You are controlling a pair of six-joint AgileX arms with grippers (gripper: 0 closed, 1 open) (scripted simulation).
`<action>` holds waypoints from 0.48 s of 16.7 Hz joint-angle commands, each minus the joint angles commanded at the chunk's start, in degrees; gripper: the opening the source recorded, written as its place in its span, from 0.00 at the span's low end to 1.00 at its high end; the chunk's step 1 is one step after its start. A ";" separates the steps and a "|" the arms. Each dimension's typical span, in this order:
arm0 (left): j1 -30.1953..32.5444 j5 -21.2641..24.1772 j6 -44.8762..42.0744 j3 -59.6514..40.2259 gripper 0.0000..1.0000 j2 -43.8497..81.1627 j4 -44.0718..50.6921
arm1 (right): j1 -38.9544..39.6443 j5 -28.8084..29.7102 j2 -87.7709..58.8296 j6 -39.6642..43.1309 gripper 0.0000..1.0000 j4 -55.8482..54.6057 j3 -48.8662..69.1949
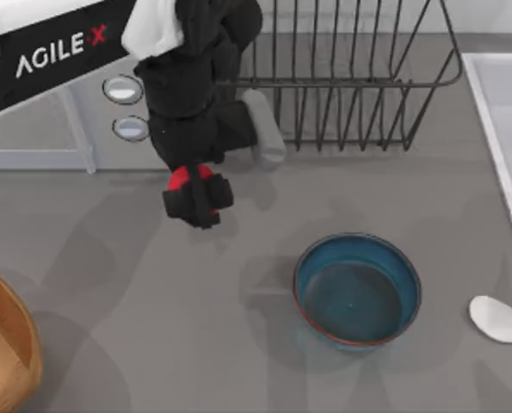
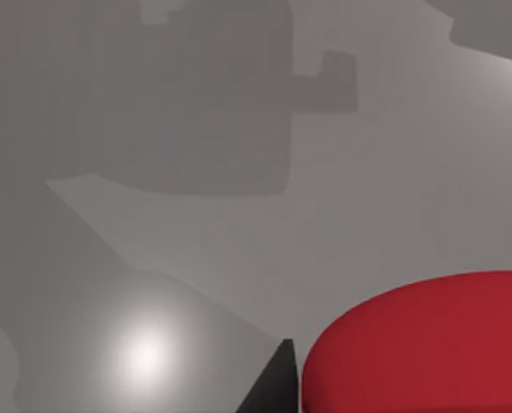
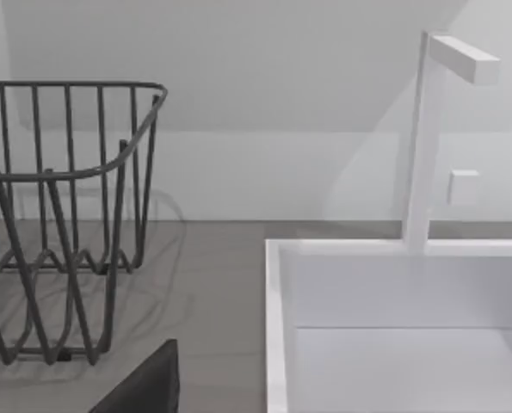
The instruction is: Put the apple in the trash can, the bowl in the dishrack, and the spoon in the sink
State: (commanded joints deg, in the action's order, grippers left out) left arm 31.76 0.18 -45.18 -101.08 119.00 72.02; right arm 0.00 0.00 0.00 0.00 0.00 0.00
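Observation:
My left gripper (image 1: 195, 200) hangs over the table in front of the microwave, shut on the red apple (image 1: 185, 177). The apple (image 2: 428, 344) bulges large beside a dark fingertip (image 2: 273, 389) in the left wrist view. The teal-blue bowl (image 1: 357, 291) stands upright to the right of centre. A white spoon (image 1: 499, 320) lies by the right edge. The tan trash can (image 1: 6, 340) sits at the lower left corner. The black wire dishrack (image 1: 350, 77) (image 3: 58, 215) is at the back. The pale sink (image 1: 507, 120) (image 3: 393, 335) is on the right. A dark part of my right gripper (image 3: 144, 387) faces the sink.
The white microwave (image 1: 32, 129) with two round knobs (image 1: 122, 89) stands at the back left, behind my left arm. A pale grey part of my left arm's wrist shows at the dishrack's near left corner. A white faucet (image 3: 428, 138) rises behind the sink. Bare grey table lies between trash can and bowl.

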 joint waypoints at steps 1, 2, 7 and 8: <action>0.00 0.00 0.00 0.00 0.00 0.00 0.00 | 0.00 0.00 0.00 0.00 1.00 0.00 0.00; 0.00 0.00 0.00 0.00 0.00 0.00 0.00 | 0.00 0.00 0.00 0.00 1.00 0.00 0.00; 0.04 -0.47 2.91 0.11 0.00 0.00 -0.21 | 0.00 0.00 0.00 0.00 1.00 0.00 0.00; 0.04 -0.78 5.04 0.28 0.00 -0.36 -0.34 | 0.00 0.00 0.00 0.00 1.00 0.00 0.00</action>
State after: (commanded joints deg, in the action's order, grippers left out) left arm 31.80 -0.60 -40.14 -100.80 118.65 71.67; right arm 0.00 0.00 0.00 0.00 0.00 0.00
